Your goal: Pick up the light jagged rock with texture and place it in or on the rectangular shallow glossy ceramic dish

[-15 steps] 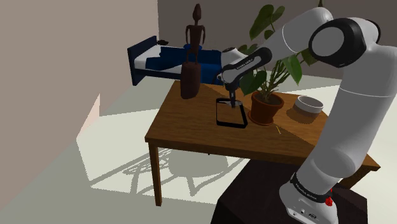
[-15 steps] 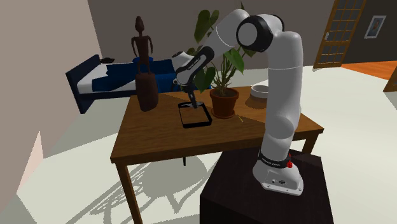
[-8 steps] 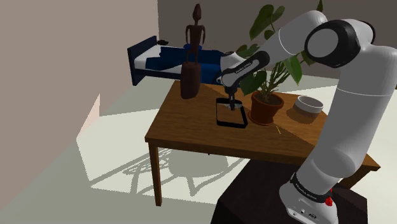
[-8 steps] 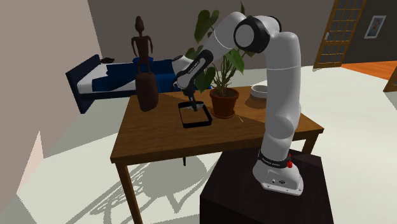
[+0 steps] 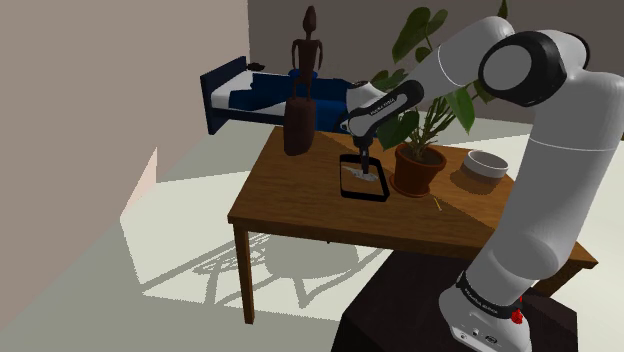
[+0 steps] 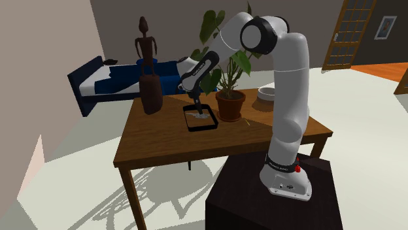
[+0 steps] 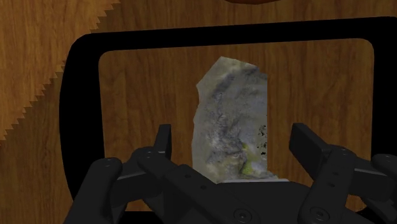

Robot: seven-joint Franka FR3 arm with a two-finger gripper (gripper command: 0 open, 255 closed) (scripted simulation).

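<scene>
Rock is the thing to watch, and this pale grey, bumpy, jagged rock is inside the dish. The dish is a flat rectangle with a shiny black rim, and the rock sits near its middle, with the rim all around it. In the shoulder view you can see the rock as a small light patch in the dish.

The gripper hangs right over the rock. Its 2 fingers stand wide apart, 1 on each side of the rock, and they do not touch it. So the jaws are open and hold nothing.

The dish sits on a brown wooden table. A potted plant is just beside the dish, a tall dark carved figure stands near it, and a white bowl is past the plant.

I think the job is almost done, because the rock is already in the dish. The only thing left seems to be lifting the gripper up and away without bumping the rock.
</scene>
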